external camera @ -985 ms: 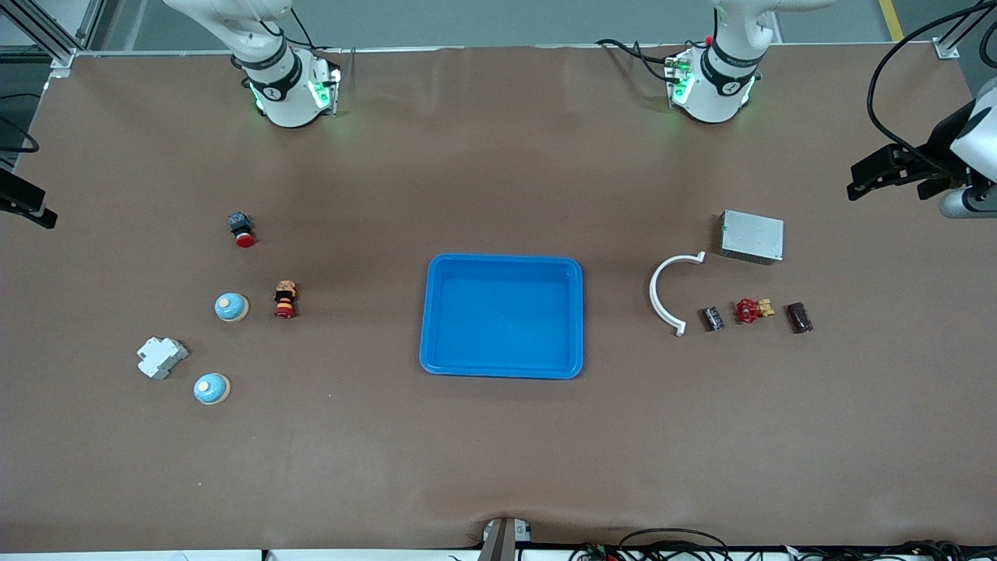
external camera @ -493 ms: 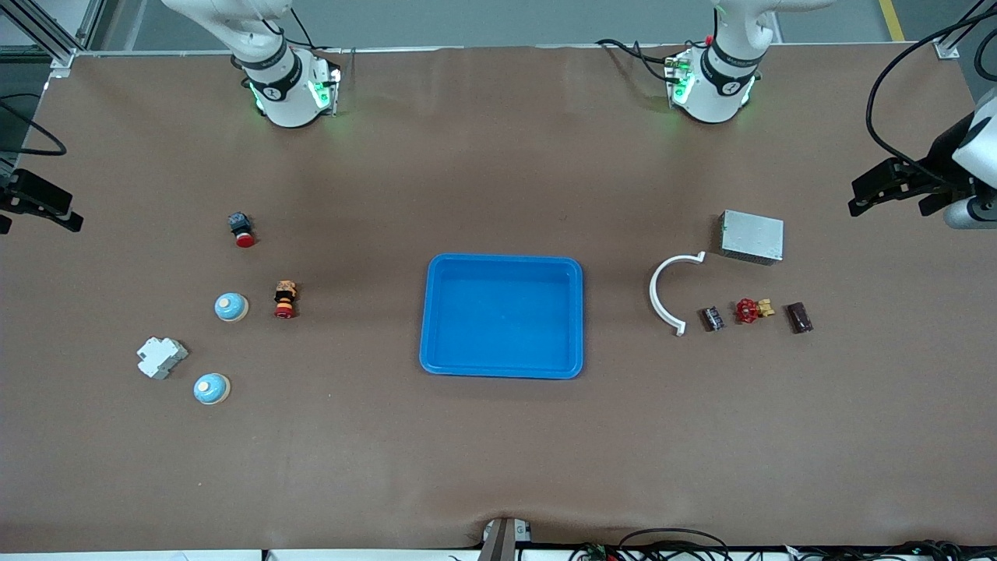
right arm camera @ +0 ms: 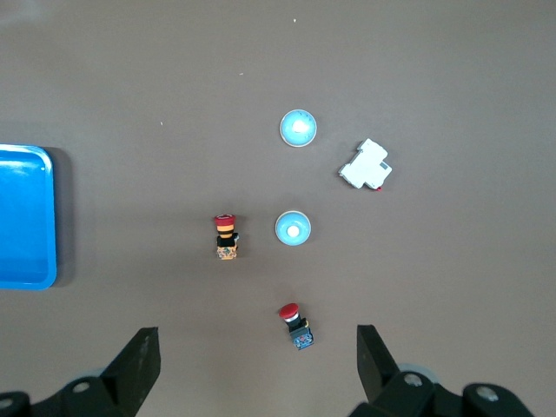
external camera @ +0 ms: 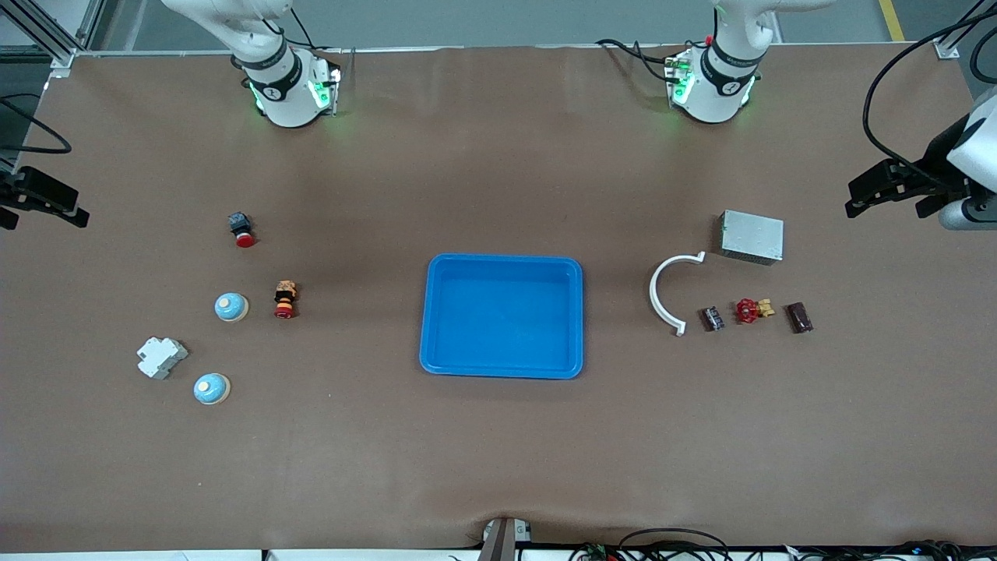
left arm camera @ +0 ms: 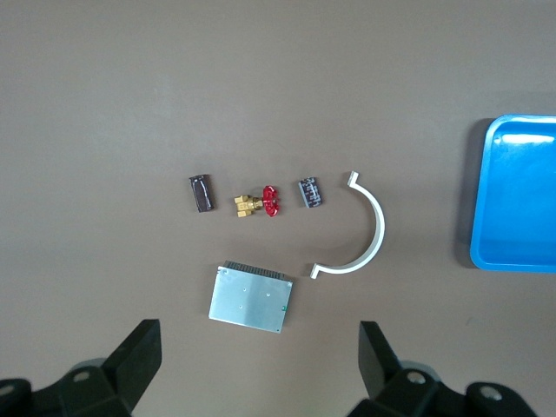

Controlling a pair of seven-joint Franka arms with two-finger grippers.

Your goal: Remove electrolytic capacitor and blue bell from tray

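The shallow bright blue rectangular plastic tray (external camera: 503,315) sits in the middle of the brown desk (external camera: 498,452) and holds nothing, so the task does not look done. Both task items lie outside it. Two blue dome-shaped bells (external camera: 231,307) (external camera: 211,388) rest toward the right arm's end. The small dark cylindrical capacitor (external camera: 712,318) lies toward the left arm's end, between the white curved plastic arc (external camera: 667,292) and the red-handled brass valve (external camera: 751,311). It may equally be the darker cylinder (external camera: 798,317) beside the valve; the view is too small to tell.

The left gripper (external camera: 896,187) hangs over the desk edge at the left arm's end, its fingers (left arm camera: 135,360) spread wide and empty. The right gripper (external camera: 43,204) waits over the desk edge at the right arm's end, fingers (right arm camera: 139,365) likewise wide apart, holding nothing.

The good move now is to reach for the task items without sweeping over the grey metal box (external camera: 751,236) or the white plastic breaker (external camera: 161,357).
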